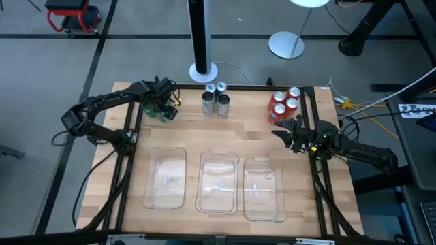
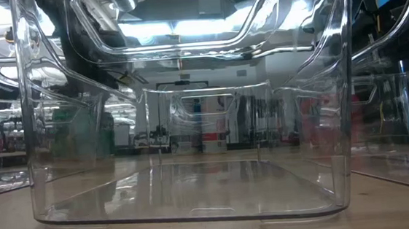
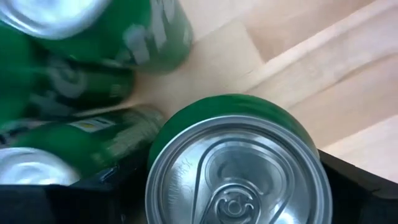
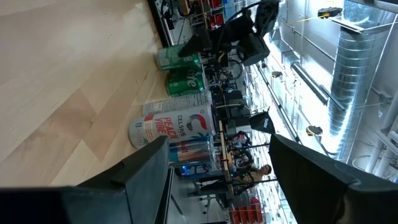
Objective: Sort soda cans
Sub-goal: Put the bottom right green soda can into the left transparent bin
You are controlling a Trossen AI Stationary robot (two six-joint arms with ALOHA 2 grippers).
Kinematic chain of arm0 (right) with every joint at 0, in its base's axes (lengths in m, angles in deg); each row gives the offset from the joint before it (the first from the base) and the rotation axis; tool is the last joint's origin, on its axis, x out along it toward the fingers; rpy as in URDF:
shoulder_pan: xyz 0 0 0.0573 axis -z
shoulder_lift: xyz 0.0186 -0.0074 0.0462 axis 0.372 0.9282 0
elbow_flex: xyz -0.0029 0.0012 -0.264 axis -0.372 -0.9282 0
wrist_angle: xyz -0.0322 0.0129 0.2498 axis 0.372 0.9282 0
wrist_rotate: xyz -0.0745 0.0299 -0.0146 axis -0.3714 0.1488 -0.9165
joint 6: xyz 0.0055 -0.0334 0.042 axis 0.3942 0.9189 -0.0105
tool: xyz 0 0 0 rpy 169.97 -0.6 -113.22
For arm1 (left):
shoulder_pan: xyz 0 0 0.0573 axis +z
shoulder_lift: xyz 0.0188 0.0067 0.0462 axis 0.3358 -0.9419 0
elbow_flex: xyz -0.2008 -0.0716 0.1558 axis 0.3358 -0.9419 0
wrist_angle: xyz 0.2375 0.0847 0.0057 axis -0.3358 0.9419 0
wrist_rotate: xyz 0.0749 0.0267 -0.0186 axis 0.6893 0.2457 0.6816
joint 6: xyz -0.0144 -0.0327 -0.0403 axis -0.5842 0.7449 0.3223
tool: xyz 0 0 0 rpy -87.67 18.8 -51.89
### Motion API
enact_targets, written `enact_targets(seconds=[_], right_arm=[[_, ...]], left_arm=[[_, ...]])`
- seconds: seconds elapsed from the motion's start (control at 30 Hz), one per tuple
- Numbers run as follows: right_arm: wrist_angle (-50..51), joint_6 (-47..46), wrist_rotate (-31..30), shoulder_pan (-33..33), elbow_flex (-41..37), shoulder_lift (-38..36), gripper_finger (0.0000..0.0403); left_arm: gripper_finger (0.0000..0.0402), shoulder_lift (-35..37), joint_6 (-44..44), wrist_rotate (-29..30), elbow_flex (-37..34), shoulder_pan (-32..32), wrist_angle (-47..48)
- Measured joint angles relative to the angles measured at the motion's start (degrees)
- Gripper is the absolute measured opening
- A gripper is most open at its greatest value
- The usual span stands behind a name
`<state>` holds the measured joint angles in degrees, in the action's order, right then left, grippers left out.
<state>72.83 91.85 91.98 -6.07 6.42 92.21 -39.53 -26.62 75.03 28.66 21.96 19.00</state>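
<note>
— Green aluminium fills the left gripper (image 3: 233,205): its own camera shows one green can (image 3: 239,171) held between the two dark fingers, silver top up, with the other green cans (image 1: 158,109) crowded just beside it.

— Is it gripped?

— Yes. The fingers flank the can, and it moves along with them. On the table that gripper sits at about ten o'clock, right over the green cluster.

— And the other arm?

— The right gripper (image 1: 294,133) waits with its fingers apart and nothing between them, near three o'clock, just below the red cans (image 1: 285,103). The silver-grey cans (image 1: 215,99) stand at twelve o'clock, untouched.

— So which step is this?

— I'd judge it the first pick: all three clear trays (image 1: 218,182), ranged from seven to five o'clock, look empty, and every can I can make out is still at the far edge.

— What does the next move need?

— A firm hold on that one can, so the neighbours beside it aren't knocked over. After that, a carry towards the left tray (image 1: 165,177) at seven o'clock, I'd guess.
</note>
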Motion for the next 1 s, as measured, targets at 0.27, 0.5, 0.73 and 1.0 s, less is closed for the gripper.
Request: enact_targets(seconds=[0.27,0.5,0.73,1.0], right_arm=[[0.01,0.02,-0.02,0.0,0.0,0.01,0.0278],[-0.01,0.02,-0.02,-0.01,0.0,0.01,0.0278],[-0.01,0.04,-0.04,0.0,0.0,0.02,0.0278],[-0.01,0.04,-0.05,0.0,0.0,0.02,0.0278]], left_arm=[[0.0299,5.29,0.36,0.31,8.36,-3.35,8.35],[0.0299,8.24,3.9,0.35,15.77,-11.1,13.94],[0.0299,8.62,8.04,0.35,21.3,-21.51,18.06],[0.0299,8.6,15.96,0.36,22.71,-33.57,19.01]])
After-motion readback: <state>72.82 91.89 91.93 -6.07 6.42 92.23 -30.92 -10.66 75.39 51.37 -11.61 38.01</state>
